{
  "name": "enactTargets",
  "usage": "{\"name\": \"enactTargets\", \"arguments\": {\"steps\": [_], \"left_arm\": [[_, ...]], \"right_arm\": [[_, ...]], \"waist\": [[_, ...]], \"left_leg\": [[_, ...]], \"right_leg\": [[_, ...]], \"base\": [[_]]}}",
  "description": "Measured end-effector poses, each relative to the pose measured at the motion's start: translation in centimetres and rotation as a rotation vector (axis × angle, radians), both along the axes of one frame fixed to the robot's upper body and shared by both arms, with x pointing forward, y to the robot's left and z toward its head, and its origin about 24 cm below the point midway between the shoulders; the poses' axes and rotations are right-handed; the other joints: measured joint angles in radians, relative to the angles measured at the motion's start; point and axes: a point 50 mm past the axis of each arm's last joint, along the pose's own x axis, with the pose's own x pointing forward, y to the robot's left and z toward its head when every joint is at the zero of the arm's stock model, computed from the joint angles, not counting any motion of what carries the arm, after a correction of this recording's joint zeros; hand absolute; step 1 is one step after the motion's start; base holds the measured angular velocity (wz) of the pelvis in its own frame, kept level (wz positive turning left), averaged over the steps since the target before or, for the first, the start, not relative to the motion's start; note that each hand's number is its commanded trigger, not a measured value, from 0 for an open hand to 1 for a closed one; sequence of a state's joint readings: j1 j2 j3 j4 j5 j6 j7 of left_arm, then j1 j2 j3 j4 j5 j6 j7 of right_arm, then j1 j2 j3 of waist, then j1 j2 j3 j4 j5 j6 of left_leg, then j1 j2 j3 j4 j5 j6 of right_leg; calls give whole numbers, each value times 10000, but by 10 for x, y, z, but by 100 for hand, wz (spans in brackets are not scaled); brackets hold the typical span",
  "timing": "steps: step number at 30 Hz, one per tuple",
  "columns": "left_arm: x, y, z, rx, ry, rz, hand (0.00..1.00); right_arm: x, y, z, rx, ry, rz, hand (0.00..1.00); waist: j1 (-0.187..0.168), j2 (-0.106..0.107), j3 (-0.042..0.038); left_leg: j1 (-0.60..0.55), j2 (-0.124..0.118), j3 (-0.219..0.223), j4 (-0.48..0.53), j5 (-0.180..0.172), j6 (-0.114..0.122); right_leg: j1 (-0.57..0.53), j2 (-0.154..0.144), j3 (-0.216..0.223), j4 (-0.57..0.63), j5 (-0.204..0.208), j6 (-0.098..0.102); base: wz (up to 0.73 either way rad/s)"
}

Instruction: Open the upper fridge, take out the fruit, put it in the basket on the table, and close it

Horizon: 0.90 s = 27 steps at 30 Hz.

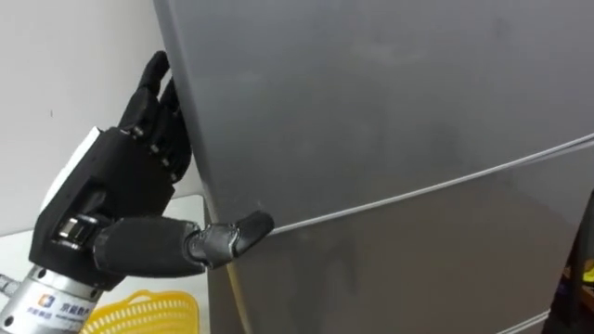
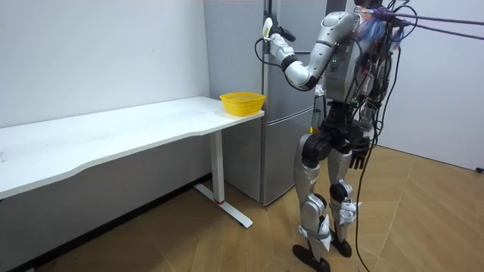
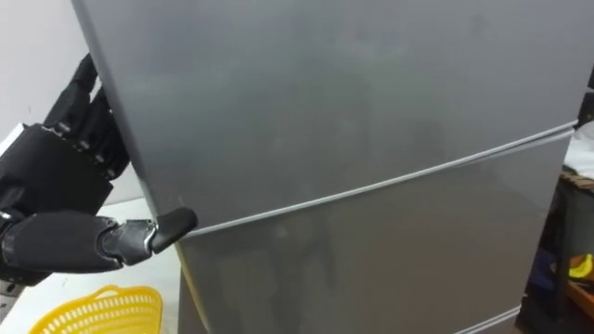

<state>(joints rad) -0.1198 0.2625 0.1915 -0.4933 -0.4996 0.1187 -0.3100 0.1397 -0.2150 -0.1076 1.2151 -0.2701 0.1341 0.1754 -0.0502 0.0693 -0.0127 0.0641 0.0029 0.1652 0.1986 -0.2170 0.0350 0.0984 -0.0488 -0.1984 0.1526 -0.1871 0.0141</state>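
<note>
**Fridge** [image 2: 283,113]: grey, three doors, long axis upright. It stands against the white wall [image 2: 98,53], just beside the end of the tabletop [image 2: 113,140] on the room view's right. The front faces the robot, which stands upright on the wooden floor [image 2: 423,227] directly before it.

**Upper door** [image 1: 390,102]: plain grey panel. As far as the room view shows, it sits flush with the fridge front. Its bottom edge meets the middle door [image 1: 399,274] at a thin pale seam [image 1: 418,190]. In the eye views the seam runs crosswise, rising toward the right. The door's left edge runs up and down beside the hand.

**Left hand** [image 1: 111,176]: black, raised to the upper door's left edge and open around that corner.
- The fingers [image 1: 162,111] lie against the side face, pointing up.
- The thumb [image 1: 232,237] reaches round to the front, its tip held off the door before the seam.

**Right hand** [image 2: 359,157]: hangs low beside the robot's hip, well apart from the fridge. It is open.

**Basket** [image 1: 139,314]: yellow, open weave. It sits on the tabletop's end corner nearest the fridge, below the left forearm. Contents cannot be made out.
</note>
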Motion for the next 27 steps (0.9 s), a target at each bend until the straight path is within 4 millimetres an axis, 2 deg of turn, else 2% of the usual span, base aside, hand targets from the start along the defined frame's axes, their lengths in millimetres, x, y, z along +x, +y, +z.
{"name": "enactTargets", "arguments": {"steps": [2,3,4,5,8,12,15,24,27], "left_arm": [[0,0,0,33,41,-56,1],[0,-1,-1,54,42,-96,27],[0,-1,0,33,36,-166,79],[0,-1,0,-44,34,-249,100],[-1,-3,0,-198,34,-567,100],[-1,5,2,-463,-26,-140,100],[-2,6,3,-584,-59,-315,100],[-2,3,3,-709,-71,-472,100],[-1,3,2,-708,11,-480,100]], "right_arm": [[-3,0,0,34,220,136,0],[-4,0,0,52,349,171,0],[-6,0,0,81,458,212,0],[-6,0,0,94,507,224,0],[-7,1,-1,151,653,311,0],[-7,2,-1,250,753,409,0],[-6,3,-1,330,780,537,0],[-5,4,-1,437,869,882,0],[-6,4,-1,445,890,878,0]], "waist": [[-13,-16,16],[-12,-24,27],[-16,-24,38],[-17,-21,49],[5,-23,108],[50,-68,189],[97,-100,209],[290,-15,150],[278,-27,158]], "left_leg": [[9,4,-2,1,1,-2],[17,4,-2,2,1,-2],[24,3,4,2,1,-2],[25,3,5,2,1,-2],[25,-1,11,2,1,-2],[0,-3,10,3,1,-1],[-21,-13,10,-1,0,-1],[-71,-7,9,-1,0,-1],[1,-15,9,-2,0,-1]], "right_leg": [[6,-3,12,-1,-10,-8],[15,-3,17,0,-15,-9],[16,-6,30,0,-19,-7],[16,-7,33,-1,-20,-6],[13,-17,35,2,-24,0],[-13,-16,27,3,-36,9],[-17,-14,11,3,-38,14],[-60,-13,-10,9,-39,15],[28,-14,-11,1,-40,16]], "base": [[0],[0],[0],[0],[0],[0],[0],[0],[0]]}}
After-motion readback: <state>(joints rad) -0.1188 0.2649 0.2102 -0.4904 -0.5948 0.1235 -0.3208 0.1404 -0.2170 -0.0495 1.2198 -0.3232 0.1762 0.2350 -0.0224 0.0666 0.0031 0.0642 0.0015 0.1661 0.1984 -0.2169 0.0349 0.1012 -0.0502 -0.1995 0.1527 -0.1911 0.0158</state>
